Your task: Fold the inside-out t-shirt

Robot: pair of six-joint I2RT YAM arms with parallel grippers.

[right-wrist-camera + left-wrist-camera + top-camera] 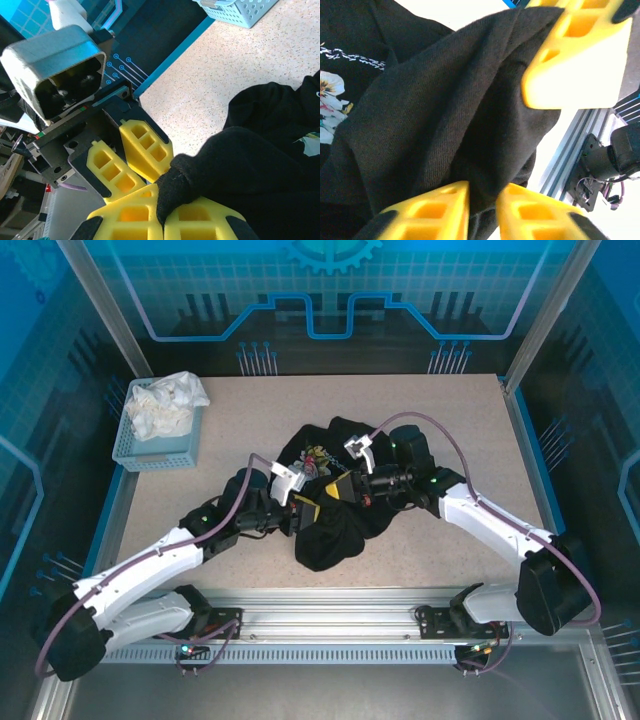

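Surface: you are working on a speckled beige tabletop (430,410).
Room: blue-lit printed wall panels (330,290) enclose it, with bare aluminium corner posts (95,300).
Basket: a light-blue plastic lattice basket (160,452) sits well to the left of the left gripper (305,508) and farther out. It holds a crumpled white cloth (165,405).
Left tool: your left gripper's yellow fingers (420,212) are closed on a fold of the large black soft-fabric t-shirt (330,535), with cloth bunched in the narrow gap.
Right tool: your right gripper (162,210) sits just right of the left one and pinches a thick black edge between closed fingers.
Shirt: it lies crumpled mid-table under and around both grippers. Its pink-white printed graphic (318,455) shows just beyond them.
In the way: the two grippers crowd each other, tips almost meeting over the same bunch.
Edges: a silver aluminium rail (330,620) runs along the near side. The shirt's nearest lobe stops short of it.
Open room: bare table lies left of the left gripper, beyond the shirt, and right of the right arm.
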